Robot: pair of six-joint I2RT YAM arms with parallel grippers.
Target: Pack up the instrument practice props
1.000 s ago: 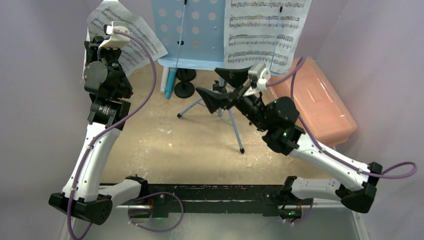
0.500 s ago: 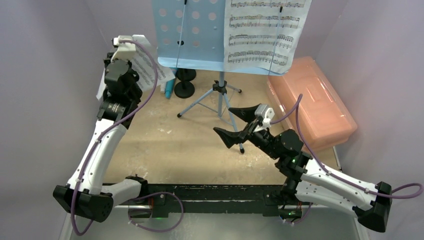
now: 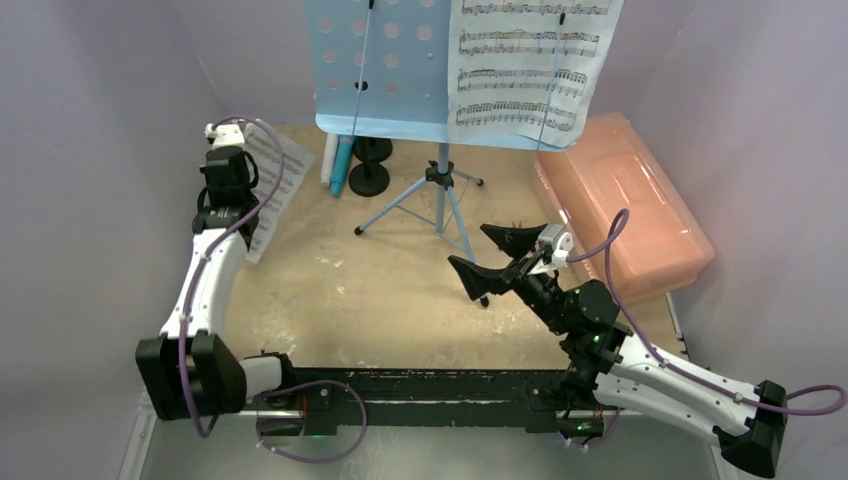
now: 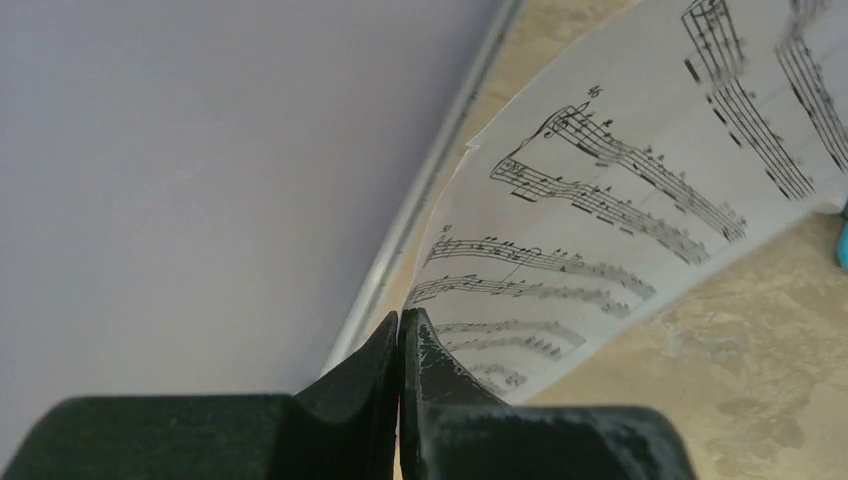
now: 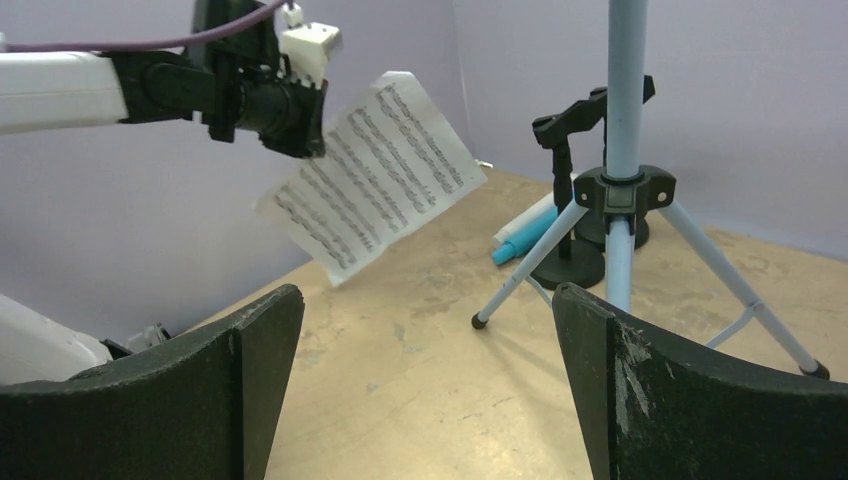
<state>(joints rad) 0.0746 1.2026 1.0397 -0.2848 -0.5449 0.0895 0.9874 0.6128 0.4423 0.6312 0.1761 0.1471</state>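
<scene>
Sheet-music page (image 4: 600,200) is hanging above the left side of the desk (image 3: 380,300), close to the wall, and the left gripper (image 4: 400,318) is pinching its edge. Right gripper (image 3: 468,247) is hovering with jaws spread wide, gripping nothing, near a tripod leg of the music rack (image 3: 385,70).

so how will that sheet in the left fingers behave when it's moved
Likely floppy: the sheet bows away from the left fingers pinching one edge. Probably very light, so quick moves may make it flap or crease.
</scene>
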